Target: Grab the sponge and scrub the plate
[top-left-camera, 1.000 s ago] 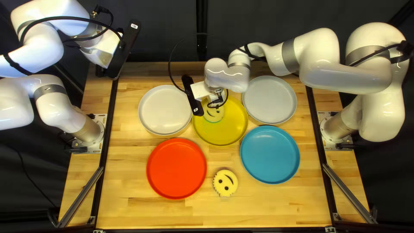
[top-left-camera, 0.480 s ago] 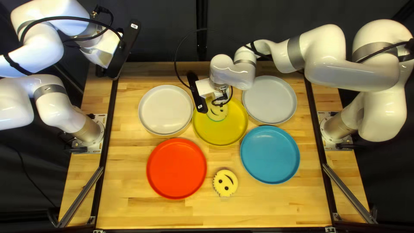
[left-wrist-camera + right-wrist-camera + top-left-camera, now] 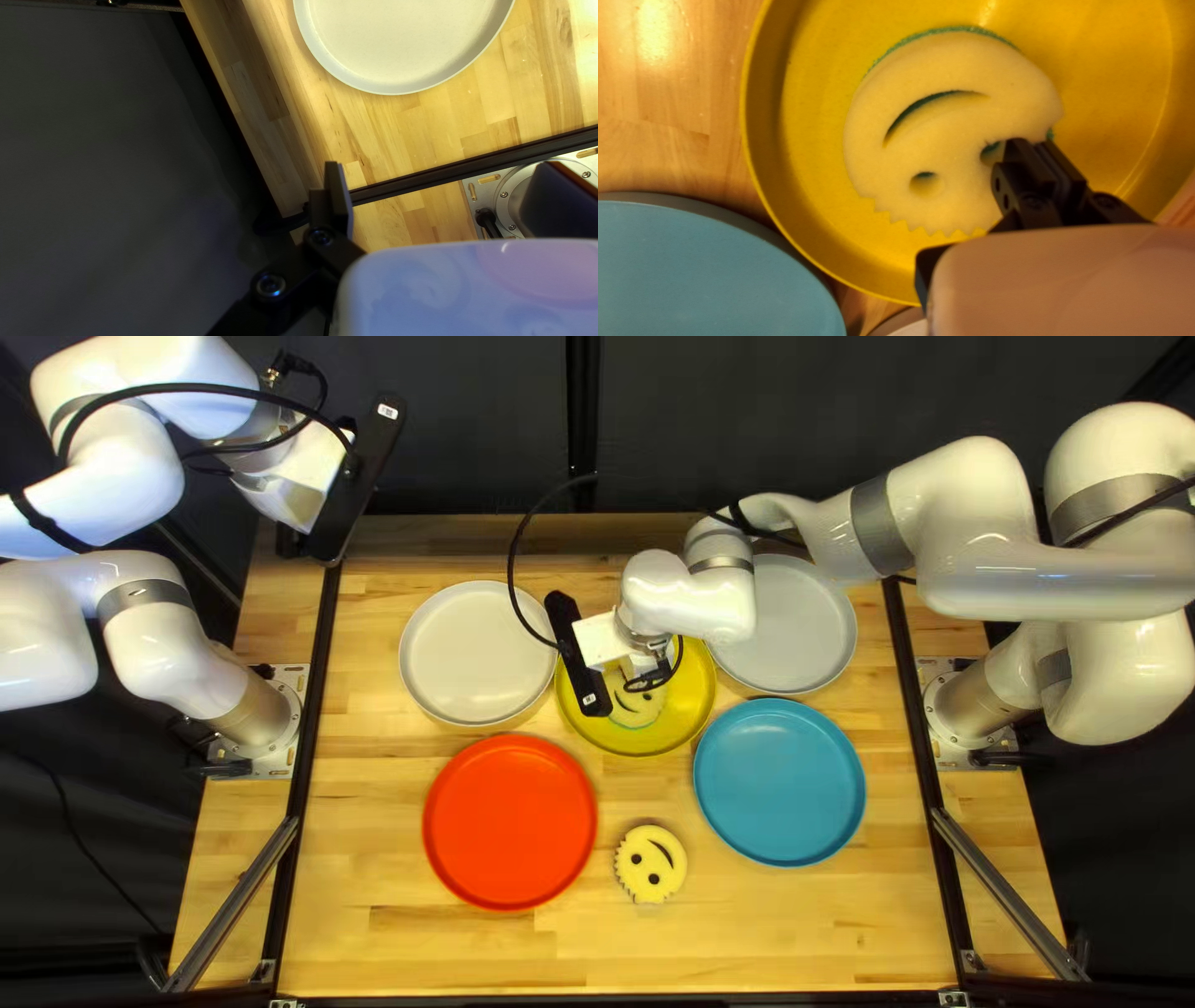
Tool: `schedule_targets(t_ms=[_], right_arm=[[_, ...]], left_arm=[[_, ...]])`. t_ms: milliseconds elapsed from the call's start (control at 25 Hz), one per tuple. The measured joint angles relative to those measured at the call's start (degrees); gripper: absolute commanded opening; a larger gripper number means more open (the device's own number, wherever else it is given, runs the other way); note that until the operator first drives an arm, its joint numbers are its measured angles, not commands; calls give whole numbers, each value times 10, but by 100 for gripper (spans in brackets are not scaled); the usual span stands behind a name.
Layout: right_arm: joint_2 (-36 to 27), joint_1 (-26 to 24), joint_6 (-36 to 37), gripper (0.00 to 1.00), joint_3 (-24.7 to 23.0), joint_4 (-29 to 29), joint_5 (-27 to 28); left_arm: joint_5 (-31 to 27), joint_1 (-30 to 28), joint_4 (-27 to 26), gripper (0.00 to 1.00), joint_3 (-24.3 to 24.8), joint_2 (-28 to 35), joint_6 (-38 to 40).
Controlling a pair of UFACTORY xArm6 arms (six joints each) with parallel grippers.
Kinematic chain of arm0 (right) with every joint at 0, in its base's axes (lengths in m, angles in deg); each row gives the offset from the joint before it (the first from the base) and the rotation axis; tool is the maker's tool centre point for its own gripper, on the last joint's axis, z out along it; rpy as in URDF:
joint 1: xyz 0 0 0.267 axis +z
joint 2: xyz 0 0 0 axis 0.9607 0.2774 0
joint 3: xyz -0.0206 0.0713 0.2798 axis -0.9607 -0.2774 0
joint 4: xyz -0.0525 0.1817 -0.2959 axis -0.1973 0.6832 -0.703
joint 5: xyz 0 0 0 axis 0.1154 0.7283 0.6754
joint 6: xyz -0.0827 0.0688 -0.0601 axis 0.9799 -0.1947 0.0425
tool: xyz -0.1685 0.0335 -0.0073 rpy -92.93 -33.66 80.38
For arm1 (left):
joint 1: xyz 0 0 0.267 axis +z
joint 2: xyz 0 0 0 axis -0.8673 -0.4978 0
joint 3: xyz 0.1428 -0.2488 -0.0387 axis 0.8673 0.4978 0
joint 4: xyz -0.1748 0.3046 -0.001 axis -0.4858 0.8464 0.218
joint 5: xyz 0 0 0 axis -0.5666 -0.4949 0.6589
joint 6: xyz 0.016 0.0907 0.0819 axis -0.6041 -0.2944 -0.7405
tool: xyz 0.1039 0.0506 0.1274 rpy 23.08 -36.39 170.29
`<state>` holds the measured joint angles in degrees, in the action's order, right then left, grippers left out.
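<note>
A yellow smiley-face sponge [image 3: 938,154] with a green underside lies flat in the yellow plate [image 3: 1101,70]. My right gripper [image 3: 1020,149] is shut on its edge, beside one of the eye holes. In the top left view the held sponge [image 3: 638,707] sits in the near half of the yellow plate [image 3: 689,695], under my right gripper [image 3: 639,683]. My left gripper [image 3: 439,191] is open and holds nothing; it hangs high over the table's far left corner, with one black finger [image 3: 337,191] showing.
Around the yellow plate stand a white plate [image 3: 476,653], a grey plate [image 3: 798,625], a blue plate [image 3: 780,779] and an orange plate [image 3: 509,821]. A second smiley sponge [image 3: 651,863] lies on the wood between the orange and blue plates.
My right arm has dragged the sponge across the yellow plate, from its far part to its near half. The left arm has stayed still.
</note>
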<state>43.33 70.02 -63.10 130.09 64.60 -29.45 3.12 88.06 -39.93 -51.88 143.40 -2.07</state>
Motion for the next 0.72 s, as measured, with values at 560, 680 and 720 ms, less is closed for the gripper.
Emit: schedule_targets(t_ms=[560,680,720], right_arm=[[34,-102,90,0,50,23,22],[19,-91,76,0,31,18,17],[14,-85,69,0,22,16,13]], left_arm=[[0,0,0,100,0,0,0],[0,0,0,100,0,0,0],[0,0,0,100,0,0,0]])
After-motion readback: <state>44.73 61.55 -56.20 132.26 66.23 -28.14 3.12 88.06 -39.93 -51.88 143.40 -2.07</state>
